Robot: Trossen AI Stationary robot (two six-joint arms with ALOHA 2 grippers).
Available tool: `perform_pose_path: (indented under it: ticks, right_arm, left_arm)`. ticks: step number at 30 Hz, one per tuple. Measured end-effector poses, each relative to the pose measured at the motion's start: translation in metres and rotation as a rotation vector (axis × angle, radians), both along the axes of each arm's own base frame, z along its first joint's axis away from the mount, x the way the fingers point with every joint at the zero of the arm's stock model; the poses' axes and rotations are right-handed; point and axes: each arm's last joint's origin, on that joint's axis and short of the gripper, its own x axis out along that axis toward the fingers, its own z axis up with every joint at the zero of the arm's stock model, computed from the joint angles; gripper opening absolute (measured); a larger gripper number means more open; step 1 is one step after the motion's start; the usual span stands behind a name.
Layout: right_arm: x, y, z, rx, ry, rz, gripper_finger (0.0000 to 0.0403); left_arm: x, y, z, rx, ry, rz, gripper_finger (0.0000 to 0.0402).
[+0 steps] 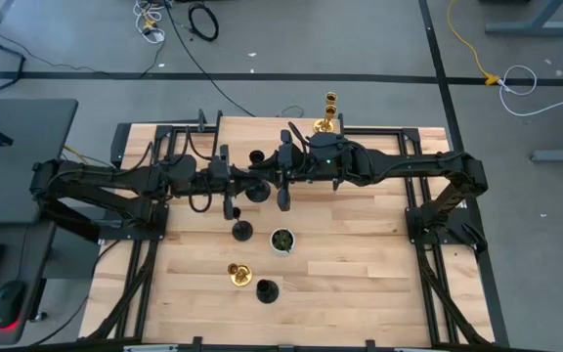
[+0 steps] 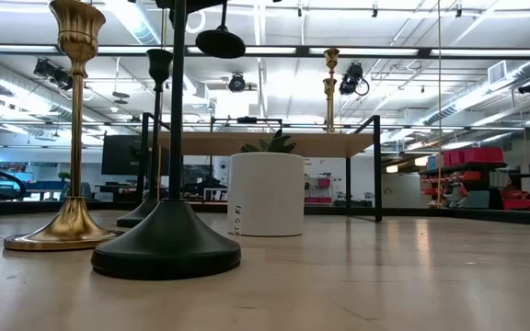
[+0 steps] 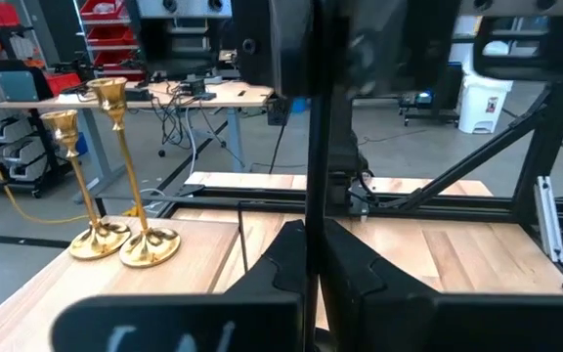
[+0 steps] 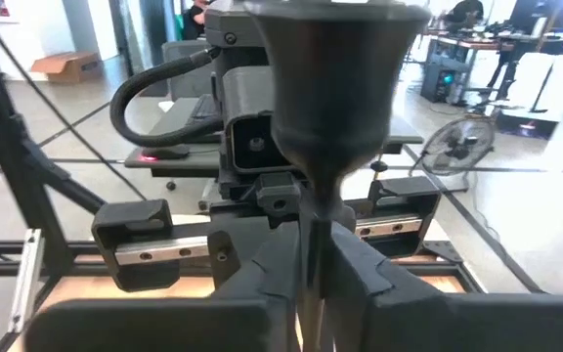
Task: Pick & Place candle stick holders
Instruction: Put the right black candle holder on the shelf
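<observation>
A black candle stick holder (image 1: 257, 188) is held in the air over the middle of the table; its round base (image 2: 221, 41) hangs high in the low view and its cup top (image 4: 330, 88) is up. My left gripper (image 3: 313, 279) and my right gripper (image 4: 311, 269) meet at it from opposite sides, both shut on its stem. Two black holders (image 1: 242, 232) (image 1: 267, 290) and a gold one (image 1: 238, 275) stand on their bases near the front. Two gold holders (image 1: 328, 112) stand at the far edge. My left gripper pinches the black holder's thin stem (image 3: 312, 176) between its two fingers, coming level from the table's left, fingers across the stem. The holder is lifted clear of the table. My right gripper pinches the same stem (image 4: 313, 210) just below the cup, between its two fingers, coming level from the table's right. The holder stands about upright in the hold, its base clear of the table.
A small white pot (image 1: 281, 240) with a green plant stands just near of the grippers, to the right of the near standing holders. Black frame rails (image 1: 262, 125) run along the far edge and both sides. Bare wood (image 1: 360, 254) lies at the right front.
</observation>
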Motion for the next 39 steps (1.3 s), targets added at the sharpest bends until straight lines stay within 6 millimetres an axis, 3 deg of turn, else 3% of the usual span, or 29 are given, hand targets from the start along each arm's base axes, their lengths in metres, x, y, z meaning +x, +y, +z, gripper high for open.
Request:
perform_pose_path:
  ticks: [14, 18, 29, 39]
  right_arm:
    - [0.000, 0.001, 0.000, -0.004, -0.001, 0.006, 0.0232]
    - [0.000, 0.001, 0.000, -0.021, 0.004, 0.008, 0.0267]
    - [-0.009, -0.001, -0.001, -0.124, 0.083, -0.035, 0.0277]
    - [-0.042, -0.001, 0.016, -0.087, 0.171, -0.069, 0.0274]
  left_arm:
    - [0.000, 0.000, 0.000, -0.001, 0.000, 0.004, 0.0011]
    - [0.000, 0.000, 0.000, 0.001, 0.000, 0.007, 0.0011]
    - [-0.001, 0.005, 0.000, 0.033, 0.012, 0.071, 0.0011]
    - [-0.009, 0.038, -0.002, 0.061, 0.061, 0.215, 0.0011]
